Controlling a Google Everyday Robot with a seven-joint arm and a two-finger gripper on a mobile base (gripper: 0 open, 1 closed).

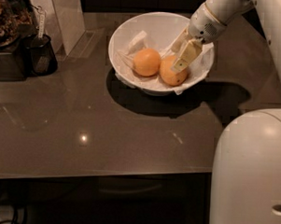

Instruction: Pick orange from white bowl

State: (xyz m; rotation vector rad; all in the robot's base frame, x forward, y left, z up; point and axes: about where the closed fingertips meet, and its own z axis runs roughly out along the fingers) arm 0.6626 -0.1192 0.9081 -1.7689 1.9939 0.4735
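The white bowl (135, 27) stands at the back of the dark table, with white cloth (136, 40) inside and over its rim. Two fruits lie in it. The orange (169, 77), slightly oval and deeper in colour, is on the right. A rounder, paler fruit (146, 62) lies to its left, touching it. My gripper (176, 59) reaches into the bowl from the upper right. Its cream fingers (187, 55) are apart and stand over the orange's top and right side, hiding part of it.
A dark cup (40, 58) with a white utensil stands at the left, next to a dark appliance (8, 38) and a pale box (65, 12). My white body (250, 174) fills the lower right. The table's front edge (100, 173) runs along the bottom.
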